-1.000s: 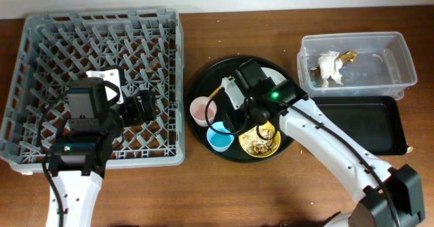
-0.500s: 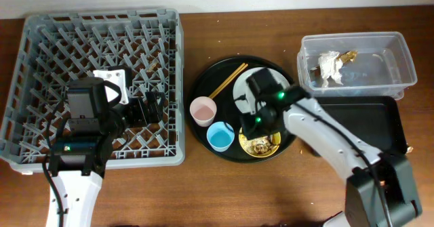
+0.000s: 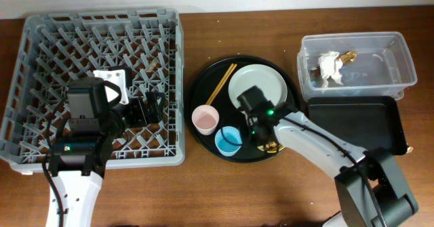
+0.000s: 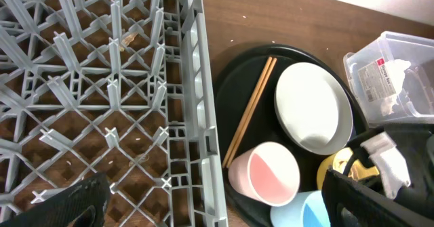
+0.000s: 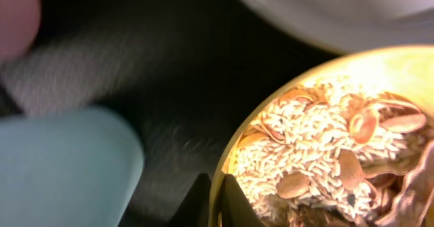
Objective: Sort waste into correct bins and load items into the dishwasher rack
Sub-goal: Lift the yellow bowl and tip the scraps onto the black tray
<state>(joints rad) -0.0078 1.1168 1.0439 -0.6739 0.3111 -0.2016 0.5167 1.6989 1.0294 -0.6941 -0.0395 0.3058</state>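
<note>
Yellow bowl (image 5: 380, 68) of food scraps (image 5: 319, 152): our right gripper (image 5: 217, 203) pinches its rim, likely for dumping; left gripper (image 3: 146, 109) hangs spread-jawed over the dishwasher rack (image 3: 41, 44).

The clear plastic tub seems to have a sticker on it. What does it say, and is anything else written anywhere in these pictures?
Sticker on the clear tub, left wrist view: rows of dark print, too small and blurred to read.
Nothing else carries readable words, numbers or brands in any view.
</note>
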